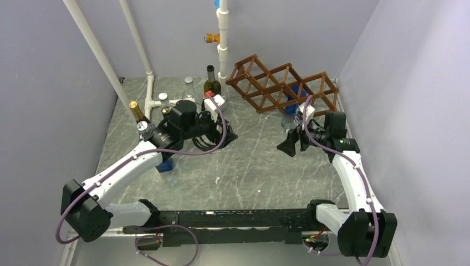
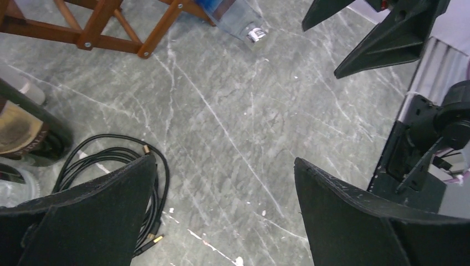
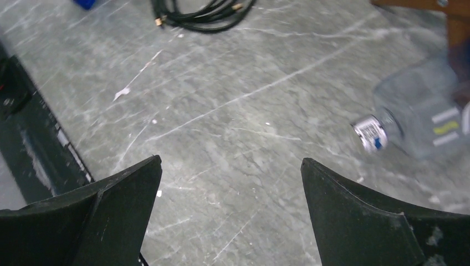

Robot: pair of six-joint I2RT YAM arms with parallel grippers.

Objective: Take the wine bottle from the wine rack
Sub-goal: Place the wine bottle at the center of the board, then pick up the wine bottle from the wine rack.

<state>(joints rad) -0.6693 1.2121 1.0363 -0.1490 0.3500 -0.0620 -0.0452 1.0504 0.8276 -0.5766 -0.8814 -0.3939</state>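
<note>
Wearing white shells along the left arm point(image 1: 124, 166) and right arm point(image 1: 350, 176), bulking into black joint housings point(image 1: 83, 209) at the shoulders. Trailing a purple cable point(image 1: 166, 151) in loops down each arm, feeding small white connector blocks point(image 1: 215, 102) at the wrists. Rising from a black base rail point(image 1: 221, 224). Ending in a matte black left gripper point(image 1: 226, 136) and right gripper point(image 1: 288, 147), tapering to broad, scuffed, wedge-shaped fingers point(image 3: 377, 221). Glowing with small green and red lights point(image 1: 308, 239) by the right base.

Overhead view: the left arm point(image 1: 127, 166) reaches from its base at 8 o'clock toward 2 o'clock, and the left gripper point(image 1: 224, 136) points to 3 o'clock, jaws spread wide and empty. The right arm point(image 1: 349, 172) rises from 4 o'clock toward 12 o'clock. The right gripper point(image 1: 289, 145) points to 9 o'clock with jaws likewise spread and empty, facing the left gripper but well apart from it.
</note>
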